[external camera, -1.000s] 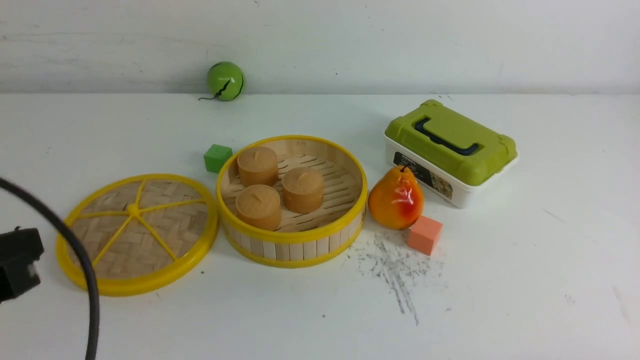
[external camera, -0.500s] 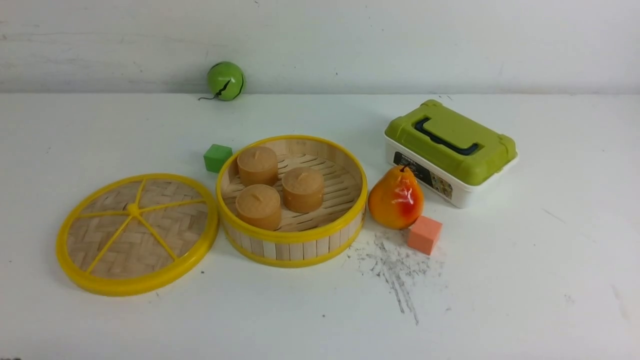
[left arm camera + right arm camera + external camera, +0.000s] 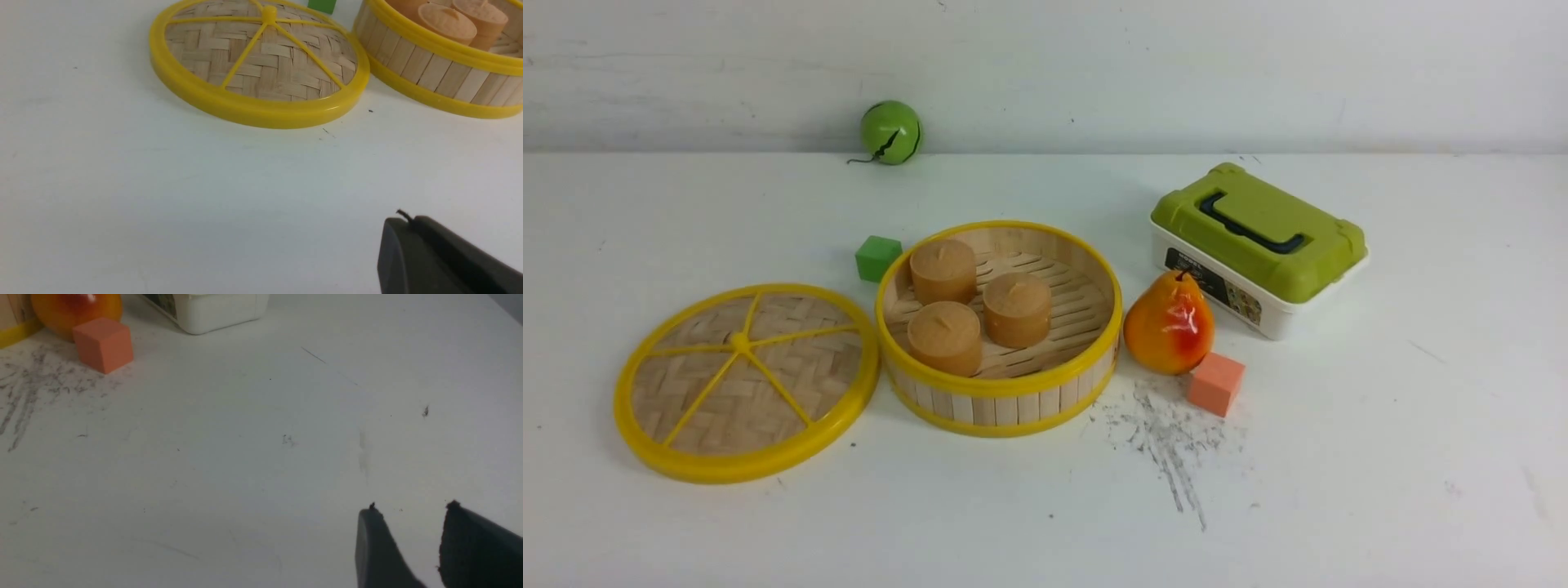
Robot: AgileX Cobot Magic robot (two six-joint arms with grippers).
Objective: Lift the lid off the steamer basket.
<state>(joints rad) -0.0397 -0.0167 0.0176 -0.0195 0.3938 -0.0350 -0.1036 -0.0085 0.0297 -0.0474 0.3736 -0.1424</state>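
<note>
Three small tan wooden pots with ridged tops, one of them (image 3: 1018, 310) nearest the middle, sit on the slatted floor of the round steamer basket with pale wooden walls and yellow plastic rims (image 3: 1000, 410), left of centre in the front view. The round woven bamboo lid with a thick yellow rim, five spokes and a centre knob (image 3: 800, 359) lies flat in the left part of the frame, just beside the basket and off it. It was probably put there so the pots can be reached while the lid stays close by; the removal looks finished. Knob up, it seems meant for easy regrasping.

The dark left gripper (image 3: 408, 222) has its fingers pressed together with nothing between them, low at the right of its wrist view, apart from the lid. The right gripper (image 3: 412, 506) shows a gap between its fingertips and pinches nothing.

Herringbone-like weave fills the lid between smooth plastic spokes; upright slats ring the basket. Right of it stand a glossy orange-red pear (image 3: 1169, 325), a matte salmon cube (image 3: 1216, 384) and a white box with a green lid (image 3: 1262, 237).
</note>
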